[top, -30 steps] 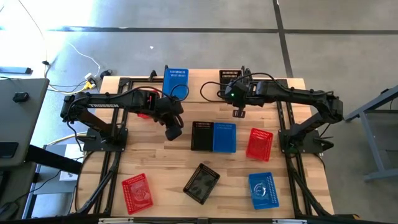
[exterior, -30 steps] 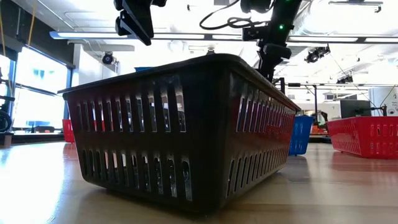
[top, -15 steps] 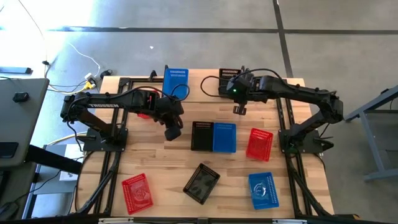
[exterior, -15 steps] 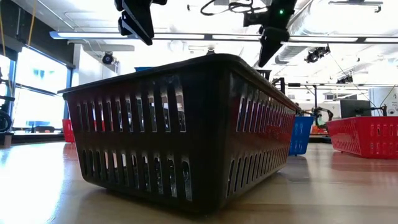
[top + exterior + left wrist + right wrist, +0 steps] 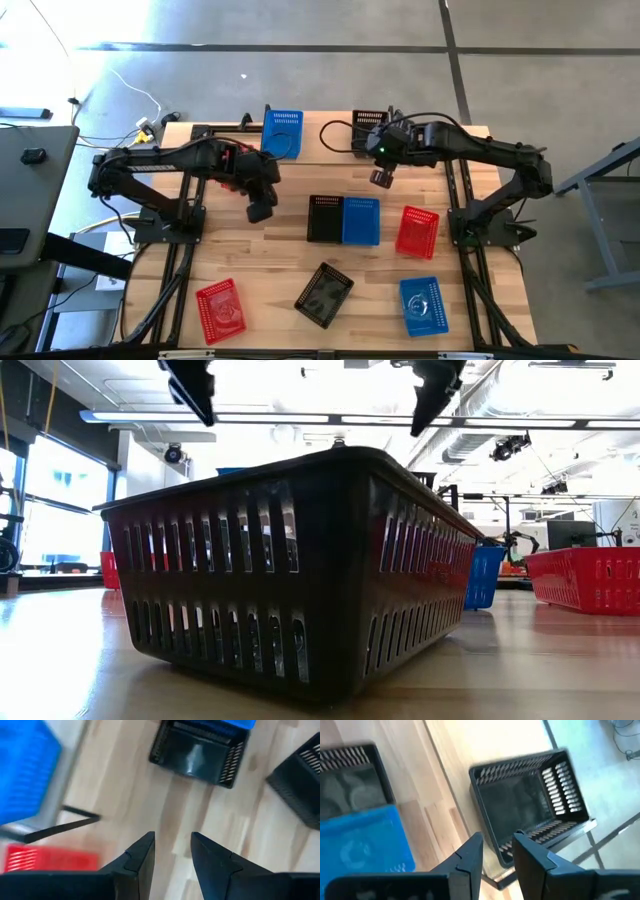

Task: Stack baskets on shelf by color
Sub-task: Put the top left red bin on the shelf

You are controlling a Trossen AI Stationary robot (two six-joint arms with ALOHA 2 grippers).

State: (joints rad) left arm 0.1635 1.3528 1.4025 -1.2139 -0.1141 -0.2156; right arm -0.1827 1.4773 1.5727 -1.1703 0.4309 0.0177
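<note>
My left gripper (image 5: 259, 212) hangs open above bare wood left of the table's centre, nothing between its fingers (image 5: 172, 862). My right gripper (image 5: 379, 178) hangs open and empty near the far right, just in front of the black basket (image 5: 530, 795) that stands on the shelf (image 5: 325, 140). A blue basket (image 5: 282, 132) stands on the shelf too. A red basket (image 5: 232, 165) is partly hidden under the left arm. A black basket (image 5: 324, 218) and a blue basket (image 5: 360, 221) stand side by side at the centre. More baskets lie nearer: red (image 5: 416, 231), red (image 5: 220, 307), black (image 5: 324, 295), blue (image 5: 423, 305).
Black metal frames (image 5: 180, 250) carrying the arm bases run along both table sides. Cables (image 5: 335, 140) loop over the shelf between the blue and black baskets. Bare wood lies between the centre pair and the shelf. In the low view the near black basket (image 5: 290, 570) blocks most of the table.
My left gripper has moved toward the table's left edge and risen a little, mostly in the last half second, rolling about its axis. My right gripper has risen clearly above the far right of the table and rolled as well. No basket has moved.
</note>
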